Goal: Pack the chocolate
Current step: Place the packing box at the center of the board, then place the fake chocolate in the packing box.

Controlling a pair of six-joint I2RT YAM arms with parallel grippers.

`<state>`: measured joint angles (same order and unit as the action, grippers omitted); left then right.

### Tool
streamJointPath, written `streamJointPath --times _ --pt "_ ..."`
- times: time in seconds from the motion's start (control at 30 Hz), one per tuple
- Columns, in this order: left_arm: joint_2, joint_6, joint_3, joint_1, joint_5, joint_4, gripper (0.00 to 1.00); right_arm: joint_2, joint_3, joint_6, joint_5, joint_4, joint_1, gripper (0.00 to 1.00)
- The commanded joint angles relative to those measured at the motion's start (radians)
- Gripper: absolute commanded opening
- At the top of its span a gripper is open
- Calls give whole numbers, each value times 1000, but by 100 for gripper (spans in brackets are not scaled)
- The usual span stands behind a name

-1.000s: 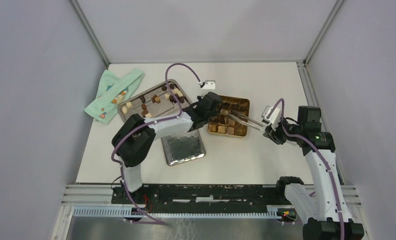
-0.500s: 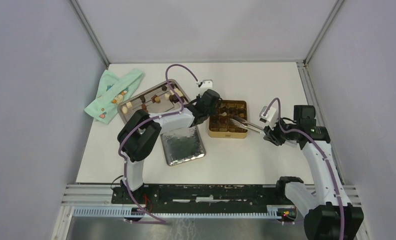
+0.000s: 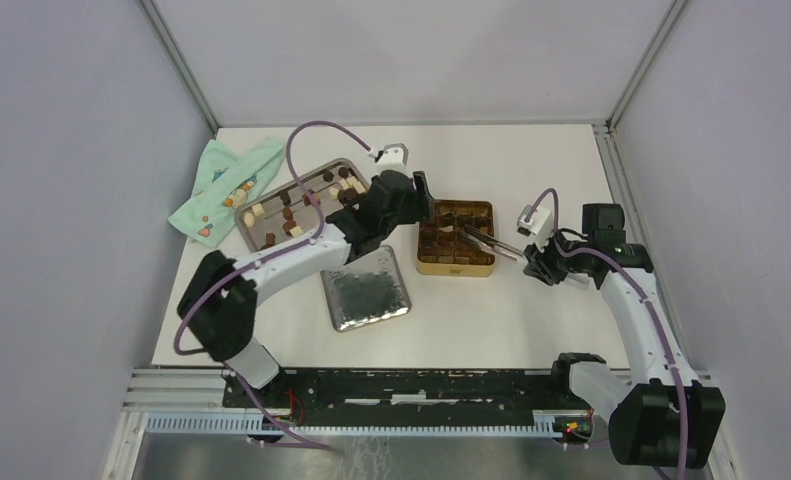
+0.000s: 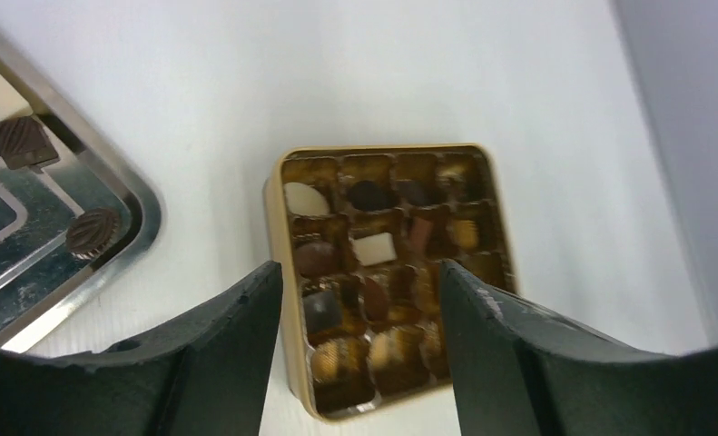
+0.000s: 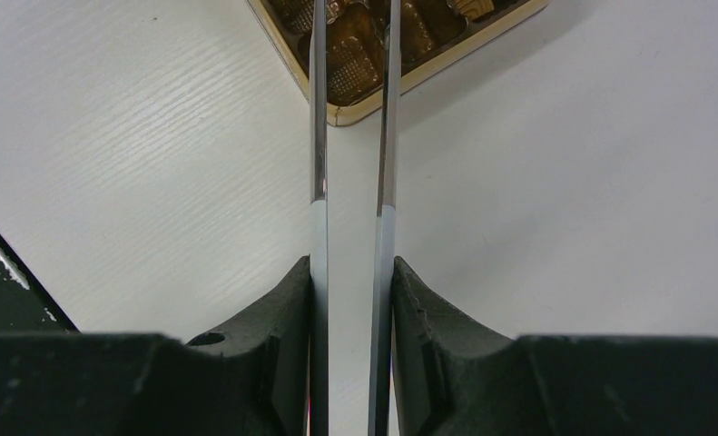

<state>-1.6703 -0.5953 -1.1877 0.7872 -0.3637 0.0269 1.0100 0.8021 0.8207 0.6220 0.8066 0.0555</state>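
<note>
1. My left gripper hangs over the gold tin, jaws wide apart and holding nothing; my right gripper is clamped on thin metal tongs, which reach over the tin from its right side.
2. The chocolate lies partly in the tin's cells and partly on the steel tray left of the tin.
3. As I judge it, the tin is mid-fill; my empty hand should rise clear of the tin before swinging to the tray; the tongs should press lightly so the tin does not slide.
4. My left wrist view shows which cells hold pieces; the top view shows the tray's remaining pieces; my right wrist view cuts off the tong tips, so I cannot tell whether they pinch anything.
</note>
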Motion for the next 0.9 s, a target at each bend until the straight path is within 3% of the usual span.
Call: streamJointPath --times 0.0,0.2,0.4,0.57,0.7,0.87 --pt "219 32 84 2 174 -2 74 24 -16 -33 -8 -90 5 3" --pt "476 150 108 2 173 225 86 44 -33 -63 -8 -134 5 7" --pt "686 388 44 2 8 515 94 62 -46 -80 11 -152 5 15" --pt "852 465 214 1 -207 506 98 58 -53 -94 13 -159 5 26" --pt "981 473 355 1 -246 438 99 55 -49 -98 32 -152 4 34" --pt "1077 447 386 1 -251 442 100 56 -53 -104 47 -156 4 39"
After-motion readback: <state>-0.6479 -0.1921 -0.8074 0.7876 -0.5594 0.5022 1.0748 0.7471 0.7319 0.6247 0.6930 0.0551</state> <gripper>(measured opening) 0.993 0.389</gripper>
